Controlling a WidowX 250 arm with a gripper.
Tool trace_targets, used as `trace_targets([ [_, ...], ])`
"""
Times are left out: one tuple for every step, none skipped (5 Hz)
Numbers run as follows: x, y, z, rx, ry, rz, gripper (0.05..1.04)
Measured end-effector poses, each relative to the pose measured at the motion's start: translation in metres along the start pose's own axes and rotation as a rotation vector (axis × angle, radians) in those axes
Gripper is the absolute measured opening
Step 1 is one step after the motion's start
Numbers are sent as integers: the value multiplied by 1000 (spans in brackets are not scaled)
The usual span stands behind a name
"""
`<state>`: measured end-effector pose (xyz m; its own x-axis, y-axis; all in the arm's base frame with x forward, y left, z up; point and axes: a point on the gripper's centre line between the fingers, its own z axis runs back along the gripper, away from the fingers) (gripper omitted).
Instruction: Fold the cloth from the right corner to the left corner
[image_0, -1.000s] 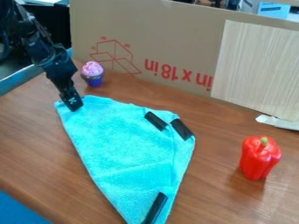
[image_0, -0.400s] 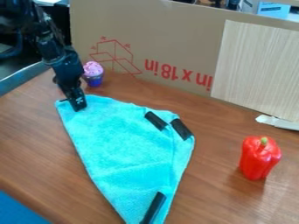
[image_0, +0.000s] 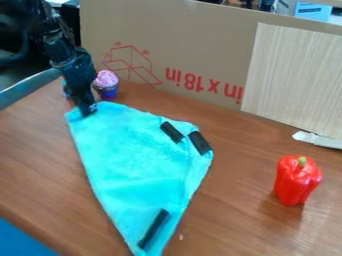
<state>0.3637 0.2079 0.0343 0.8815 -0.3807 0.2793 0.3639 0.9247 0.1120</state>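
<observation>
"Where's the cloth (image_0: 133, 165) lying?"

"On the brown wooden table (image_0: 40, 165). It's bright turquoise and roughly three-sided, broad at the far side and narrowing towards the near edge of the view."

"And the gripper (image_0: 89, 112)?"

"Pointing down at the cloth's far left corner, its tip right against the fabric. How far apart the jaws are, and whether they have any cloth between them, I can't tell."

"Anything on the cloth?"

"Black strips. There's a slanting pair, one strip (image_0: 172, 132) beside another (image_0: 200, 143), near the cloth's far right corner, and a third strip (image_0: 153, 229) down by its narrow end."

"Any writing?"

"Behind the cloth stands a cardboard sheet (image_0: 200, 40) with large red print (image_0: 204, 82), upside down, and a red line drawing (image_0: 133, 65) to the left of it."

"What else is around?"

"A toy cupcake (image_0: 107, 84), pink on top and blue below, just beyond the cloth's far left corner. A red pepper (image_0: 294, 182) stands upright to the right of the cloth, well apart from it. Beyond the cloth, further right, a pale wood-grain panel (image_0: 294, 75) is in front of the cardboard."
</observation>
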Motion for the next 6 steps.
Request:
trace_targets([
  [2,-3,1,7,-39,42,84],
  [2,-20,40,79,-142,57,70],
  [1,-42,69,104,-221,45,68],
  [-4,-66,89,111,-272,30,68],
  [-13,-104,90,110,-282,-7,68],
  [-23,-145,89,120,-279,-83,68],
])
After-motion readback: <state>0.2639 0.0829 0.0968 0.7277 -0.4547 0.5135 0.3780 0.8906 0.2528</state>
